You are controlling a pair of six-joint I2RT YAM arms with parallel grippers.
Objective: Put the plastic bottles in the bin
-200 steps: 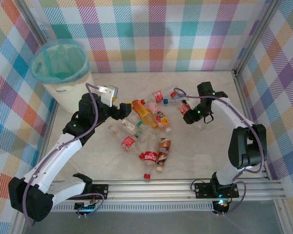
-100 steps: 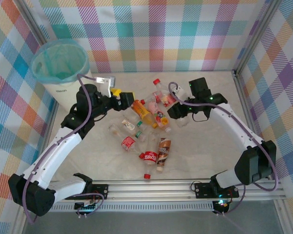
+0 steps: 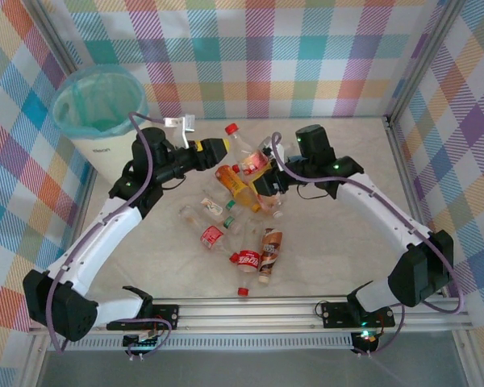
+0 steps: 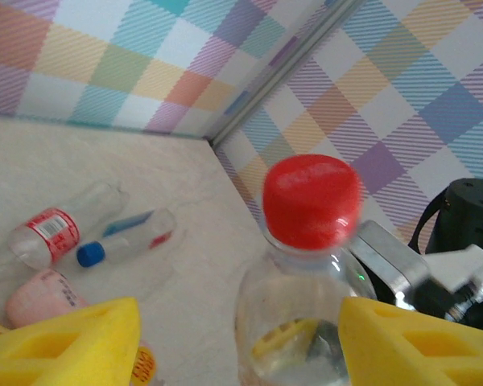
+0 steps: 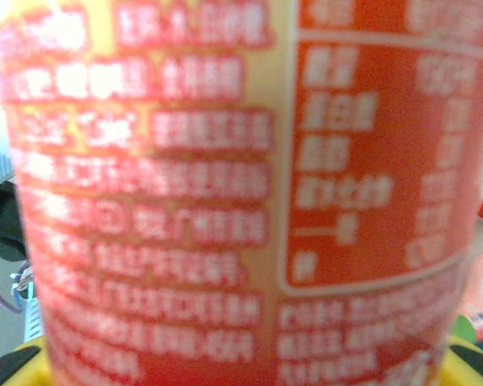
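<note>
My right gripper [image 3: 260, 177] is shut on a clear plastic bottle [image 3: 244, 149] with a red cap and red label, holding it off the table above the pile. That label [image 5: 225, 193] is pressed close against the right wrist camera. My left gripper [image 3: 218, 147] stands open just short of the same bottle's neck. Neither yellow pad [image 4: 419, 342] is against the bottle yet. Several more plastic bottles [image 3: 238, 230] lie in a heap mid-table, an orange one [image 3: 236, 187] among them. The bin [image 3: 105, 149] with its teal liner stands at the far left.
Plaid walls close the table on the left, back and right. In the left wrist view two clear bottles [image 4: 52, 235] [image 4: 129, 241] lie on the cream tabletop [image 4: 185, 193] near the back corner. A red-capped bottle lies near the front rail.
My right arm has swung left and lifted the red-capped bottle toward the left gripper. My left gripper has moved up and right to the bottle, and its jaws have narrowed.
</note>
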